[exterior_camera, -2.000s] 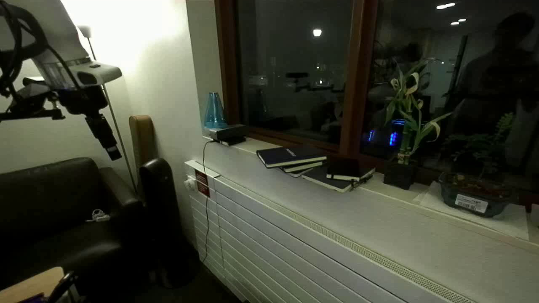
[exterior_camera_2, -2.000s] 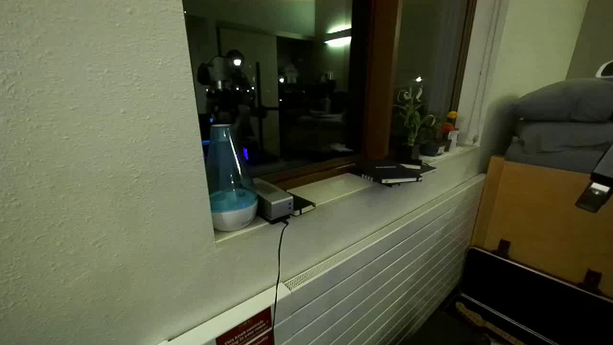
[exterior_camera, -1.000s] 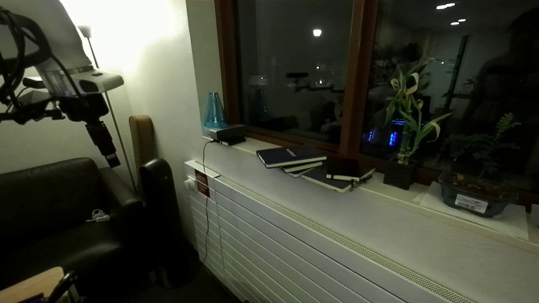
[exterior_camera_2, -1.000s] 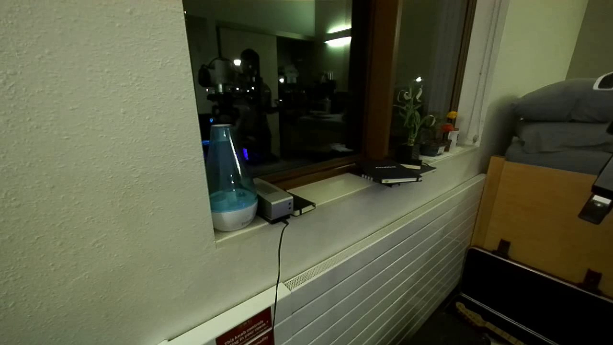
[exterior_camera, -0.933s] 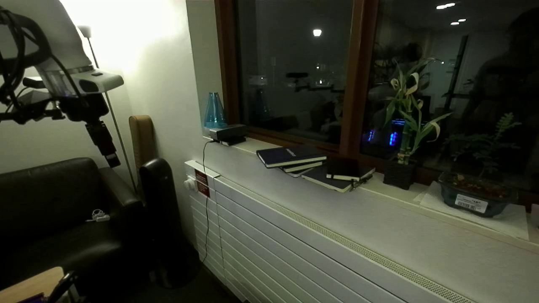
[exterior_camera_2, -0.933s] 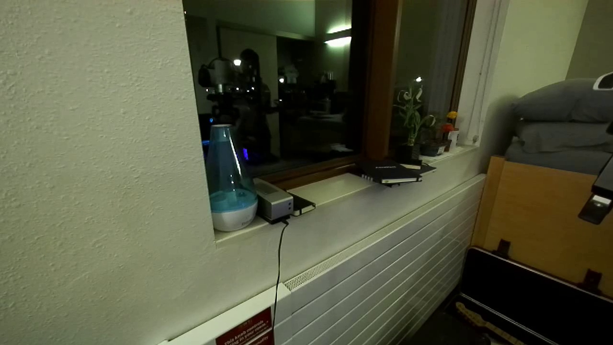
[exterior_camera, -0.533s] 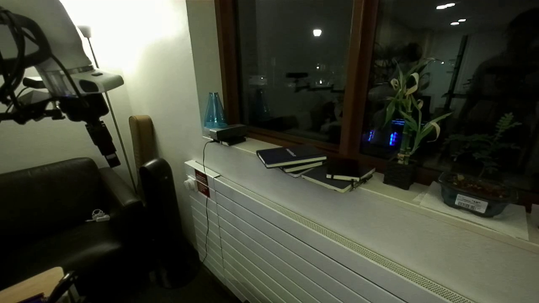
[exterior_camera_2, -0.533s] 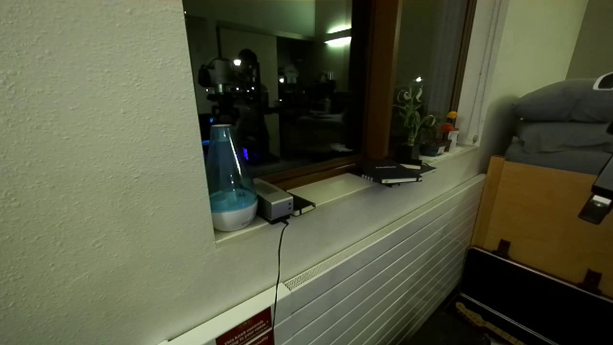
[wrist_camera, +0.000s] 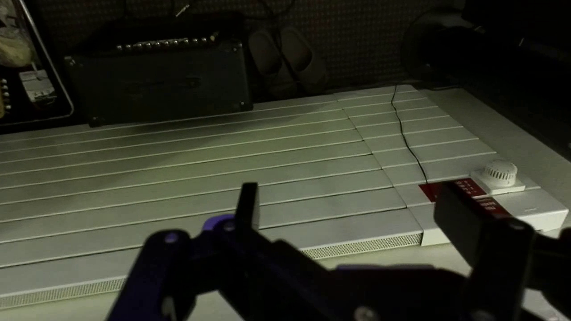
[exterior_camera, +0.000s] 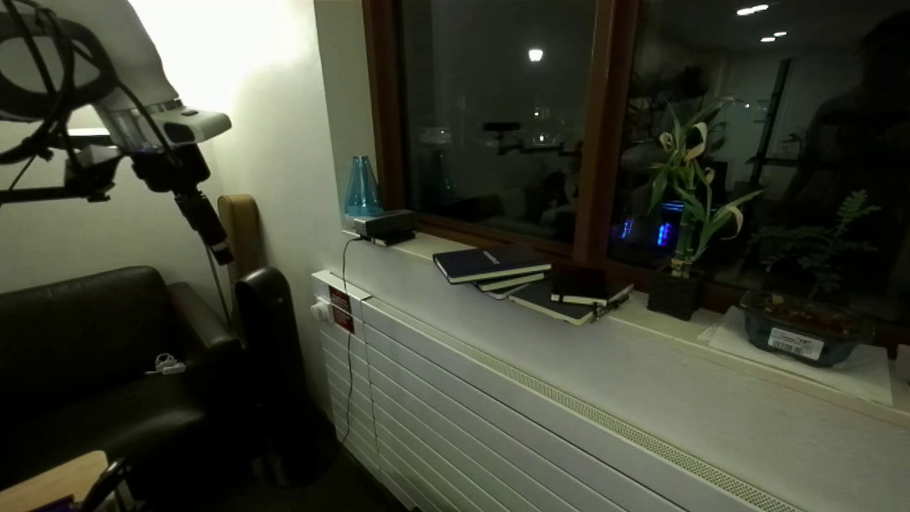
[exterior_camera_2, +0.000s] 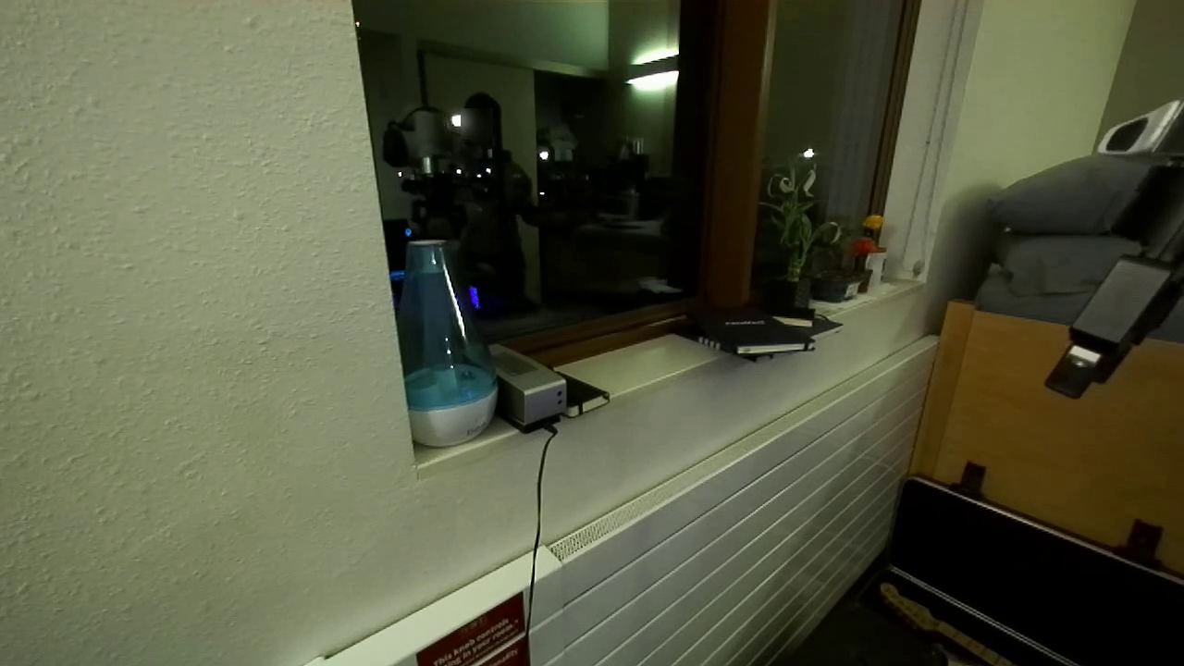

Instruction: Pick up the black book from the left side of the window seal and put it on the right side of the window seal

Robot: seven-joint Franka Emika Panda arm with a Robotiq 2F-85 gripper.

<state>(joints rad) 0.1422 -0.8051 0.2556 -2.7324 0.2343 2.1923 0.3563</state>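
The small black book lies flat on the pale window seal, beside a grey box at the ledge's end near the blue humidifier. In an exterior view only a dark edge of the book shows by the box, on the left part of the window seal. My gripper hangs in the air, pointing down, apart from the ledge and book. It also shows at the right in an exterior view. In the wrist view the gripper is open, with nothing between its fingers; the book is out of view there.
The grey box and humidifier stand close to the book. A pile of dark books and another pile lie mid-ledge. A bamboo pot and a planter stand farther right. A slatted white panel is below.
The arm first dipped slightly, then held still. Since half a second ago it has moved toward the window and a little up. The books and ledge items have not moved.
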